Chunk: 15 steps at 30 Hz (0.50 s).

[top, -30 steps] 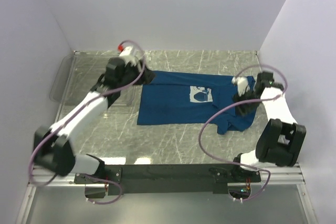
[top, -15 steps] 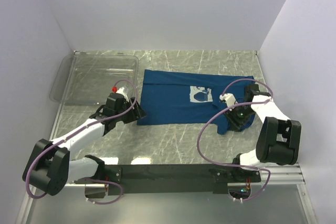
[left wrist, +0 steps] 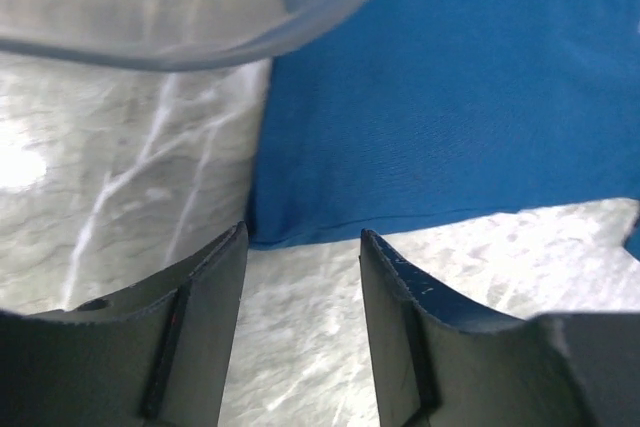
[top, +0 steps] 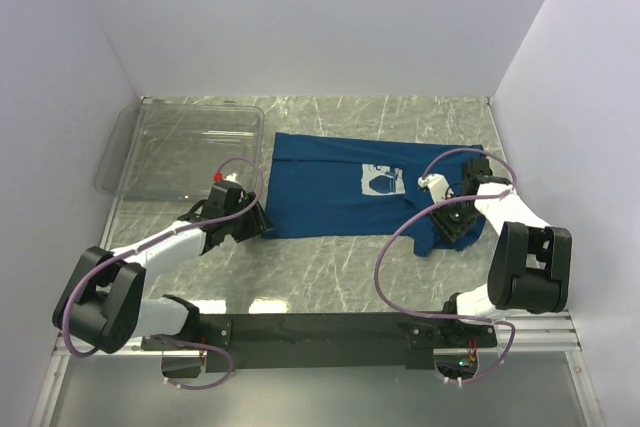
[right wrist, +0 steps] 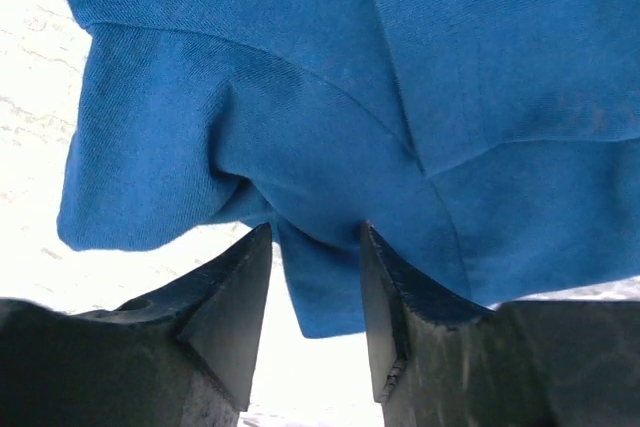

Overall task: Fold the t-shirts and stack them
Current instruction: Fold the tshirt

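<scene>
The left gripper [left wrist: 300,237] sits low over the table, jaws parted and holding nothing, with the near left corner of the dark blue t-shirt [top: 325,192] just ahead of its tips. The right gripper [right wrist: 315,232] is parted too, a bunched fold of the t-shirt's near right sleeve lying between its fingers. The t-shirt lies spread on the grey marbled table [top: 330,272], pale print [top: 381,180] facing up. A clear plastic bin [top: 180,147] stands just beside it on the left. Pale walls [top: 300,17] enclose the table.
</scene>
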Each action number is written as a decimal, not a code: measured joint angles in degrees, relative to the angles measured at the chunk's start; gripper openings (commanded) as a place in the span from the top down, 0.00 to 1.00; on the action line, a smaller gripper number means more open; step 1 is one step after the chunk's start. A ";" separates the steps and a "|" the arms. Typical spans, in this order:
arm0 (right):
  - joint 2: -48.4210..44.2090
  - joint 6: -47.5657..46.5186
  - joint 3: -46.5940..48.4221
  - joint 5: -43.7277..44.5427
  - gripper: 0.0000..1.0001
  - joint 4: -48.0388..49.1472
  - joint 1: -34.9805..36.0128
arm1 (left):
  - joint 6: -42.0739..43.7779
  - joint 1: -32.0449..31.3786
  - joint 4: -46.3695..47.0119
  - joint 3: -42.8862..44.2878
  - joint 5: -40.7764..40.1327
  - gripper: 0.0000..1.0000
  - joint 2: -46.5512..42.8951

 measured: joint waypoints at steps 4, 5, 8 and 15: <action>0.22 1.01 -0.92 0.28 0.58 1.16 0.13 | 0.04 0.00 -0.70 0.57 -0.90 0.59 2.32; 0.35 1.38 -0.96 0.28 0.64 1.36 0.13 | 0.11 0.00 -0.74 0.87 -0.90 0.63 3.43; 0.70 2.08 -0.96 0.26 0.75 1.92 0.13 | -0.04 0.00 -0.15 1.88 -0.39 0.84 5.86; -1.05 1.97 -0.94 0.48 0.97 0.90 -0.22 | 0.17 -0.07 -0.90 2.03 -0.59 1.00 5.86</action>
